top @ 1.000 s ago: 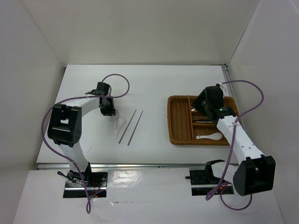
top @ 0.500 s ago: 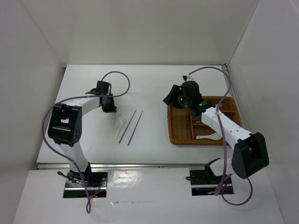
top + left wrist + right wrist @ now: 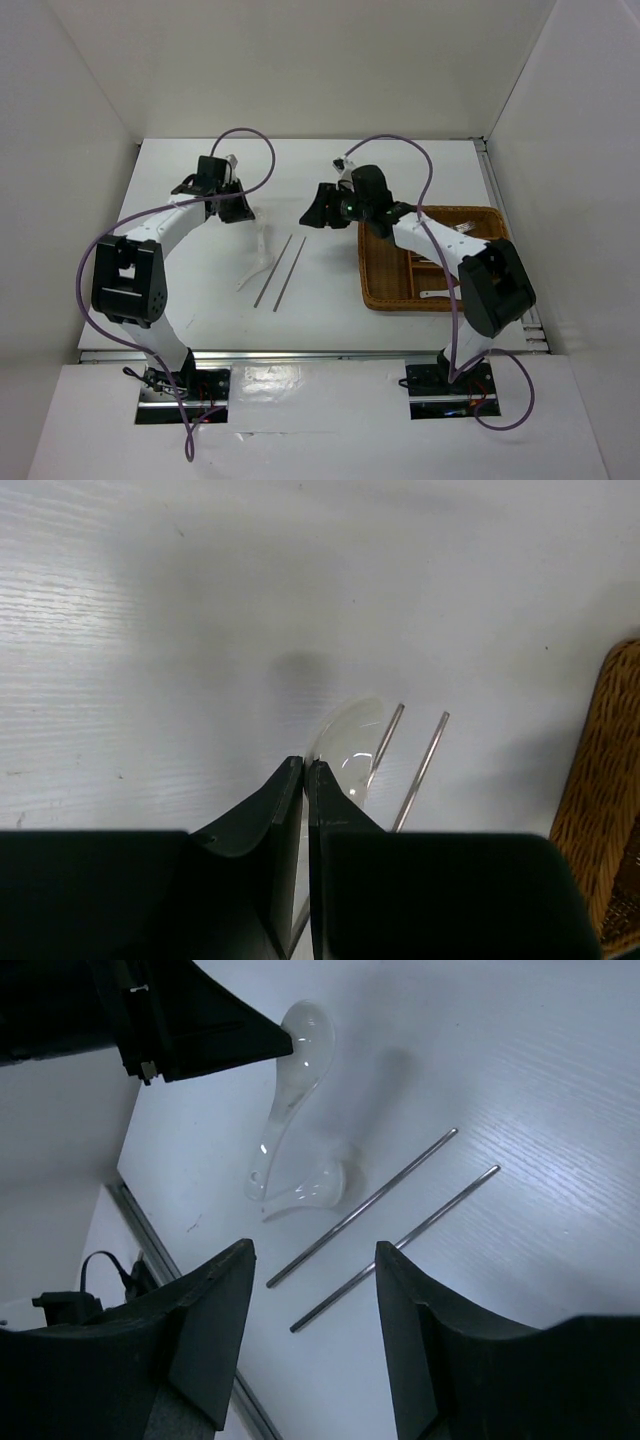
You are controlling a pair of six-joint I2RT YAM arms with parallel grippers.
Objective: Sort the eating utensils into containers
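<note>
White walls close in on three sides of a white table [image 3: 400, 170], where the left jaws are shut on the bowl edge of a translucent white spoon [image 3: 285, 1100]. The spoon's bowl is lifted and its handle hangs down toward the table; whether the tip touches the surface cannot be told. Just to its right, two thin metal chopsticks [image 3: 281, 265] lie side by side on the table, nearly parallel and not touching. The right jaws stand open with nothing between them, hovering over the table near the far ends of the chopsticks, between the spoon and a brown wicker tray [image 3: 385, 270]. The tray sits on the right half of the table, and a second white spoon [image 3: 440, 294] lies in its nearest short compartment. The right arm [image 3: 440, 250] hides part of the tray's other slots.
</note>
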